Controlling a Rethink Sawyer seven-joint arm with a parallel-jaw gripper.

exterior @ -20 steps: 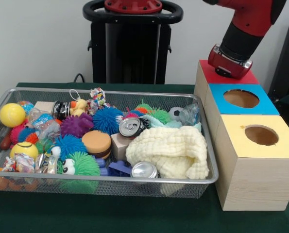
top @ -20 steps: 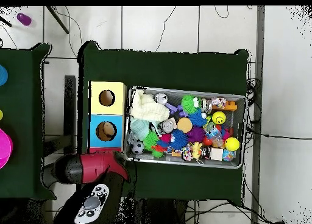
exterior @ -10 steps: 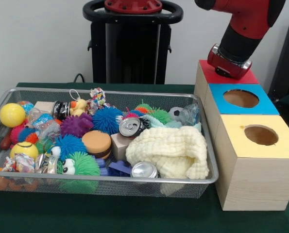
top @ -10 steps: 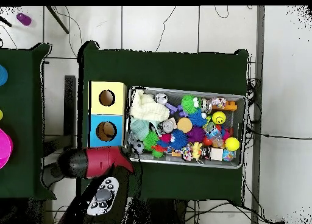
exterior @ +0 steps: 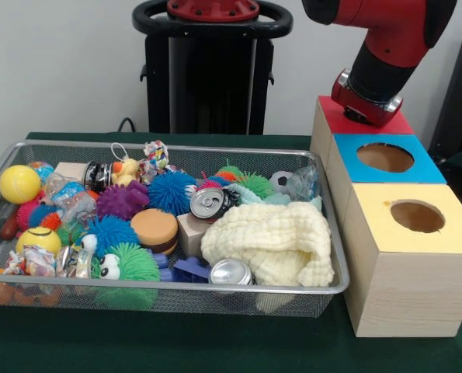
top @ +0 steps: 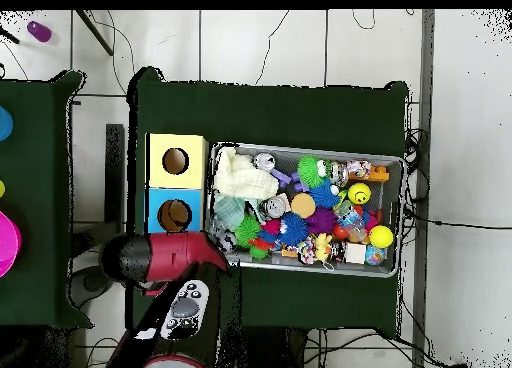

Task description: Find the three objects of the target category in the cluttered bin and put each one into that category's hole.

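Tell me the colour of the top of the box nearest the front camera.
Yellow top, with a round hole; plain wood sides. Clearest in the front view.

Wire-mesh metal bin (exterior: 335,256), wooden boxes (exterior: 401,295)

A robotics lab: cloth-draped table (top: 300,114), loose floor cables (top: 425,154), red robot arm (exterior: 386,47).

You have bright, even room light from above — shadows are soft, with only a faint one under the wire bin (exterior: 333,289) on the green desk (exterior: 215,342). Small glints sit on the can tops (exterior: 231,272). The front view is slightly soft — nothing smeared.
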